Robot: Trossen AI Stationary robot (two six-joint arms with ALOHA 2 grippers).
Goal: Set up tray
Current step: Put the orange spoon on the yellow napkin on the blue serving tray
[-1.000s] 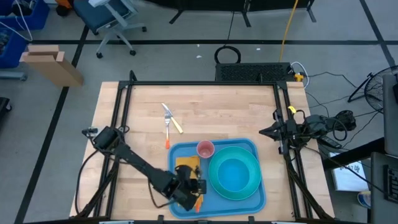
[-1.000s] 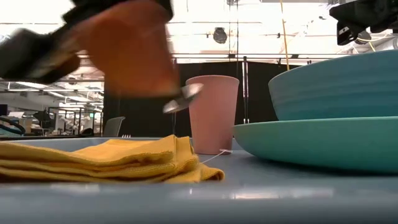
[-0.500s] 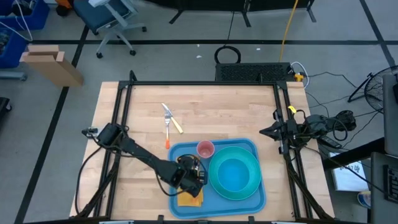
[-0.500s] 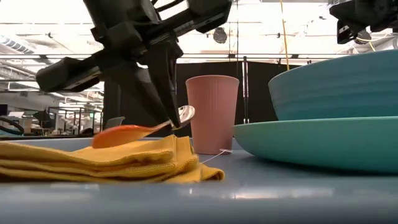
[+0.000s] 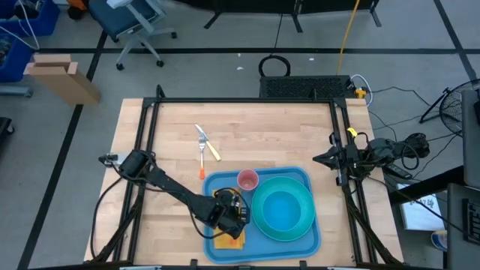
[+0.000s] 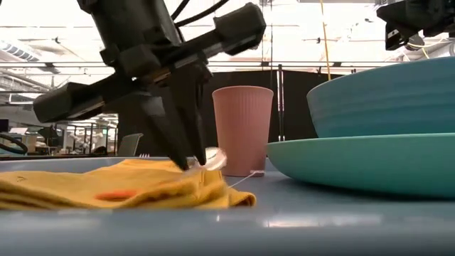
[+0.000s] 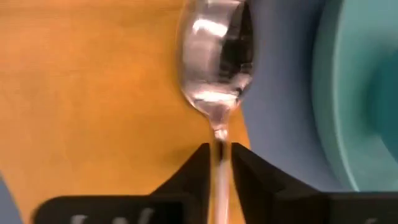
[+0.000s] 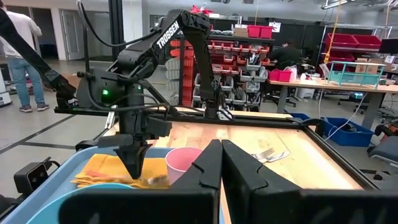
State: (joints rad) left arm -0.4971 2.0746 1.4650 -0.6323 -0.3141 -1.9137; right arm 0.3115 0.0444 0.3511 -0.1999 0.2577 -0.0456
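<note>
The blue tray [image 5: 216,184] lies at the table's near edge. On it are a teal plate [image 5: 300,229] with a teal bowl [image 5: 283,208], a pink cup [image 5: 247,180] and a folded yellow napkin [image 6: 78,186]. My left gripper [image 6: 192,163] points steeply down over the napkin, opening around an orange-handled spoon [image 7: 217,56]. My right gripper [image 8: 221,155] is shut with nothing in it, pulled back at the table's right edge [image 5: 319,159]. My left gripper has the spoon's thin metal neck [image 7: 219,142], just behind the bowl, loose between its two fingertips. The fingers slant down from above and lie across the spoon. The spoon lies almost flat, its orange handle [image 6: 114,193] on the napkin and its bowl [image 6: 215,158] toward the cup.
An orange-handled fork [image 5: 202,146] and a yellow-handled utensil [image 5: 213,151] lie crossed on the bare wood beyond the tray's far left corner. The cup stands close beside the left gripper. Dark frame rails border the table's left and right sides.
My left gripper has moved from the tray's near edge toward the far edge and down over the napkin. The spoon, first held tilted above the napkin, has come down until its orange handle lies on the cloth.
</note>
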